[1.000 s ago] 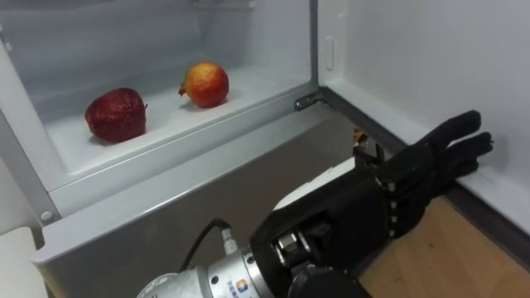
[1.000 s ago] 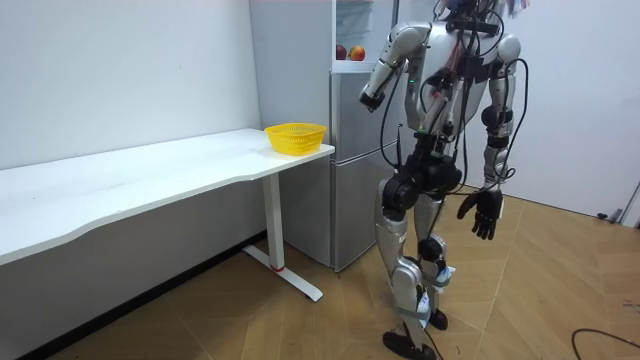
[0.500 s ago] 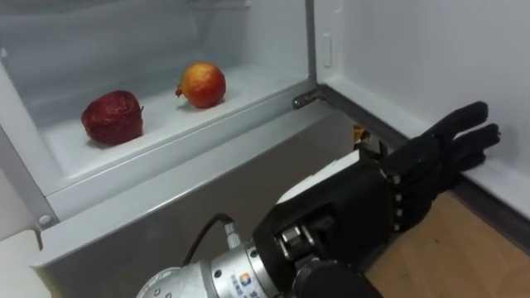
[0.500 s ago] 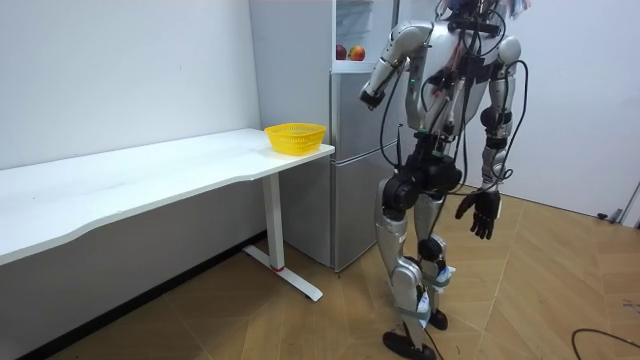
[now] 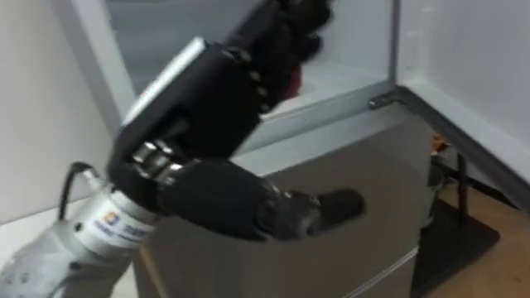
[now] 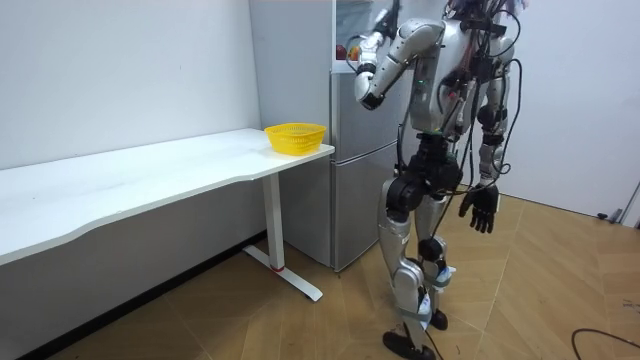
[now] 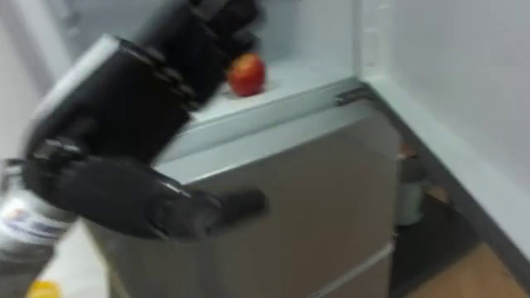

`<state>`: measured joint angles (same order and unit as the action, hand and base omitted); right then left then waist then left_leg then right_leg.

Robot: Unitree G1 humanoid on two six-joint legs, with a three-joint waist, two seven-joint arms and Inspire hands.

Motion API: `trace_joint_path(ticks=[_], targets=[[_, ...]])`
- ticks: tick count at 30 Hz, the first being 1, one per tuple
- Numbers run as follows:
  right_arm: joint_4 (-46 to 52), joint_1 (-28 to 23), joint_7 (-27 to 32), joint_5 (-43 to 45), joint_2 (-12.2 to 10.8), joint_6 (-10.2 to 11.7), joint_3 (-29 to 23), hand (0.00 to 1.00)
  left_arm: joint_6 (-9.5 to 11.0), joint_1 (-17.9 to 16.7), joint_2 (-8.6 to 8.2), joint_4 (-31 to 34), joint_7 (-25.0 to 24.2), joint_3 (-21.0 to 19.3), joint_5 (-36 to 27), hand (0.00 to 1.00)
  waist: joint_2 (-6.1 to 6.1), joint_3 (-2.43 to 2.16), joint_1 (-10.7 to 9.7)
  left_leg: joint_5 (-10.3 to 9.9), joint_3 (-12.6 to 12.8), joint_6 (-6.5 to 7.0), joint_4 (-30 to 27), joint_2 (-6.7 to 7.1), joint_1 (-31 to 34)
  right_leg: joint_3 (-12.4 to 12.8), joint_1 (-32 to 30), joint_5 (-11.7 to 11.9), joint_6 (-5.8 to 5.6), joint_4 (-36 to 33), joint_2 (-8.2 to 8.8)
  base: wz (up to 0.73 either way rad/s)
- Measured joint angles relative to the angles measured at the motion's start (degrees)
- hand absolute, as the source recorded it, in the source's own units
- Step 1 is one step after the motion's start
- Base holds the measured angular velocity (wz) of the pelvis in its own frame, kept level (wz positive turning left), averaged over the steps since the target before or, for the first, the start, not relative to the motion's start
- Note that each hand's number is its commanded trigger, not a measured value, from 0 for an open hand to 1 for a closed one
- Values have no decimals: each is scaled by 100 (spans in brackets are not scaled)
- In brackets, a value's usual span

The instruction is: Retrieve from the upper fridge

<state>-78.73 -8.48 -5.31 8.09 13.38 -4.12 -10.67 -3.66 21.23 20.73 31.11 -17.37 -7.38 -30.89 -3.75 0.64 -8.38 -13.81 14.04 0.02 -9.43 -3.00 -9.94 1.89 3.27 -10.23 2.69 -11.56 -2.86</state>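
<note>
My left hand [image 5: 215, 91] is raised in front of the open upper fridge compartment [image 5: 348, 79]. Its fingers are stretched toward the shelf and its thumb sticks out to the right, so the hand is open and empty. An orange-red fruit [image 7: 247, 73] lies on the shelf just right of the fingertips, apart from them. In the left eye view, a bit of red fruit [image 5: 295, 79] peeks out from behind the fingers. In the room view I stand facing the fridge [image 6: 355, 170], and my right hand [image 6: 482, 208] hangs open by my thigh.
The upper fridge door [image 5: 472, 50] stands open on the right. The closed grey lower door [image 5: 356, 190] is below the shelf. On the room view's left, a yellow basket [image 6: 295, 137] sits at the far end of a long white table [image 6: 150, 170].
My left hand has risen from low at the right, by the open door, to in front of the upper shelf, covering the dark red fruit. The eye views have shifted.
</note>
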Motion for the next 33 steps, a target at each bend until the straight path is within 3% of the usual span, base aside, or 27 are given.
trace_joint_path(ticks=[1, 3, 4, 6, 9, 11, 13, 14, 16, 19, 21, 22, 24, 26, 30, 31, 33], targets=[[25, -1, 23, 27, -7, 24, -45, 0, 1, -39, 65, 68, 91, -181, 2, 0, -26, -32, 78, 1, -54, -1, 0, 6, 23, -61, 8, -5, 2, 2, -1, 47], [131, -64, 97, 195, -8, 61, -93, 0, 142, -299, 328, 267, 493, -835, 57, 0, 25, -48, 366, 4, -275, -6, -7, 23, 34, -212, 87, -8, 5, 57, 14, 39], [131, -92, 107, 252, -7, 74, -102, 0, 157, -349, 377, 271, 577, -961, 70, 0, 40, -64, 448, 5, -318, -7, -6, 30, 33, -271, 112, -9, 5, 92, 41, 46], [245, -225, 204, 365, -14, 92, -183, 0, 220, -583, 496, 276, 985, -1539, 221, 0, 46, -97, 802, 6, -383, -9, -22, 51, 18, -416, 186, -31, -12, 99, 77, 36], [347, -290, 339, 481, -87, 91, -181, 0, 249, -637, 533, 268, 1619, -2105, 465, 0, 39, -90, 1038, 5, -648, -9, -17, 95, 34, -641, 256, -46, -33, 103, 112, 38], [426, -333, 344, 531, -140, 80, -187, 0, 304, -660, 552, 268, 1906, -2434, 540, 0, 7, -77, 1194, 5, -684, -9, -17, 128, 37, -680, 276, -84, -55, 108, 175, 20], [557, -407, 343, 600, -151, 56, -185, 0, 409, -780, 555, 259, 2194, -2755, 661, 0, -52, -75, 1229, 7, -805, -5, -17, 168, 34, -746, 317, -104, -84, 103, 185, 26], [600, -447, 343, 615, -154, 26, -185, 0, 461, -910, 554, 231, 2354, -2918, 700, 0, -38, -61, 1253, 9, -891, 0, -21, 203, 37, -839, 346, -126, -108, 89, 226, 36], [778, -520, 326, 734, -166, -66, -184, 0, 530, -1245, 546, 148, 2505, -3111, 765, 0, -112, -86, 1308, 20, -978, 18, -32, 255, 50, -910, 387, -170, -142, 83, 282, 29], [821, -631, 328, 723, -205, -115, -177, 0, 618, -1998, 438, -65, 2704, -3260, 796, 0, -167, -70, 1374, 33, -1137, 42, -83, 325, 44, -1008, 455, -236, -187, 52, 366, 30], [903, -623, 326, 727, -236, -209, -177, 0, 603, -2832, 330, -523, 2785, -3322, 635, 0, -167, -70, 1407, 33, -1194, 42, -175, 360, 70, -1103, 437, -301, -191, -42, 403, 16], [932, -623, 326, 724, -236, -232, -177, 0, 576, -3024, 242, -655, 2797, -3320, 619, 0, -167, -70, 1413, 33, -1201, 42, -190, 366, 80, -1142, 437, -304, -191, -48, 420, 13], [994, -621, 330, 714, -237, -299, -178, 0, 373, -3701, -126, -1287, 2806, -3287, 659, 0, -159, -68, 1415, 32, -1310, 45, -213, 373, 156, -1234, 437, -305, -191, -30, 464, 19], [993, -633, 327, 644, -229, -328, -178, 0, 296, -4039, -336, -1967, 2826, -3203, 673, 0, -104, -71, 1371, 32, -1414, 45, -234, 383, 185, -1312, 443, -305, -191, -14, 471, 27], [1008, -619, 318, 457, -221, -348, -176, 0, 144, -4394, -640, -3721, 2960, -2845, 540, 0, -24, -76, 1506, 31, -1439, 45, -239, 374, 229, -1371, 425, -316, -175, -14, 469, 8], [1005, -611, 316, 446, -212, -350, -178, 0, 136, -4428, -666, -4038, 2952, -2785, 511, 0, -25, -86, 1510, 31, -1448, 46, -241, 374, 230, -1377, 426, -316, -175, -12, 469, 0], [1004, -600, 272, 408, -190, -348, -179, 0, 36, -4481, -698, -5271, 2904, -2536, 472, 0, -11, -96, 1505, 29, -1433, 49, -240, 372, 241, -1399, 432, -316, -175, -6, 470, 4]])
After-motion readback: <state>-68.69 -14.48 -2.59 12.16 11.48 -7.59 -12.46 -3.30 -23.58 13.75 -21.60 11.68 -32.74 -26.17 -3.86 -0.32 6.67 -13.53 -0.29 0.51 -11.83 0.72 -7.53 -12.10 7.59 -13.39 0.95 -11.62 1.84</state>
